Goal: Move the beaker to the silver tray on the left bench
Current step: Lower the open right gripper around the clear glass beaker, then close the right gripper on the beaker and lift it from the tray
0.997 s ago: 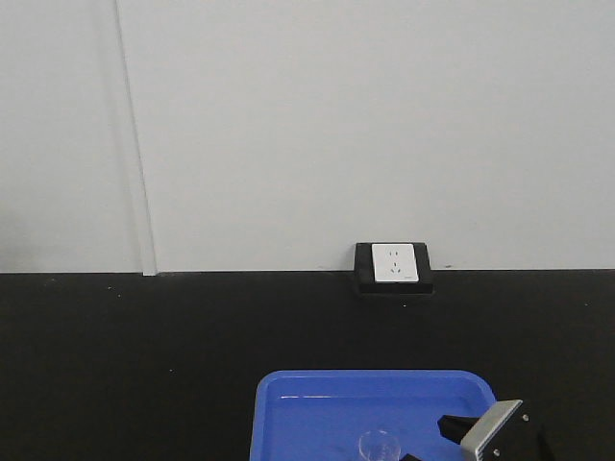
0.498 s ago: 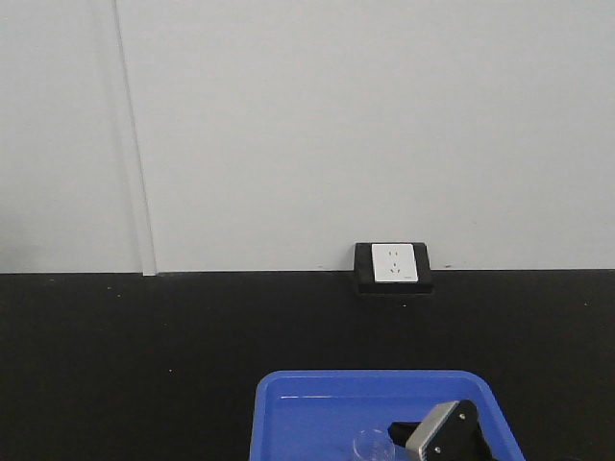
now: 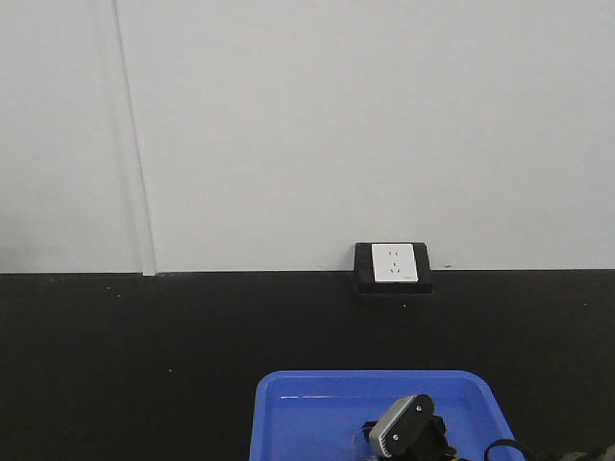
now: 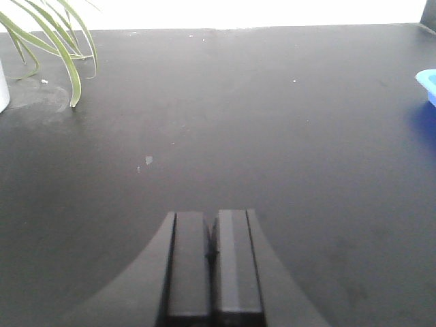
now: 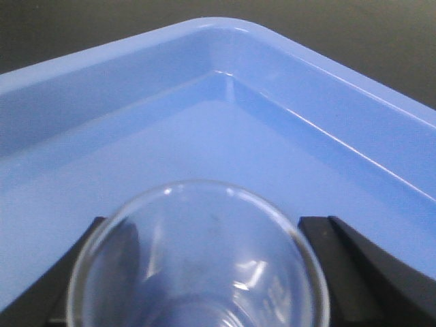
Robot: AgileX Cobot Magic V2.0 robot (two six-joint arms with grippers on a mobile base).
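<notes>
We see our left gripper [image 4: 212, 225], fingers [image 4: 191, 262] pressed together, above the black tabletop [image 4: 272, 122]; green leaves [image 4: 63, 51] far left, blue tray [image 4: 428, 85] edge right.

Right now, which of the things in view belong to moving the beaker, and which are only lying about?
Belong to the job: beaker; right gripper, fingers either side of it; blue tray holding it. The silver tray is not in view.
Just lying about: wall socket; plant leaves; left gripper, shut, empty.

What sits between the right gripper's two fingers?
The beaker, standing in the blue tray. The right wrist view shows a dark finger on either side of its rim; contact is unclear.
</notes>
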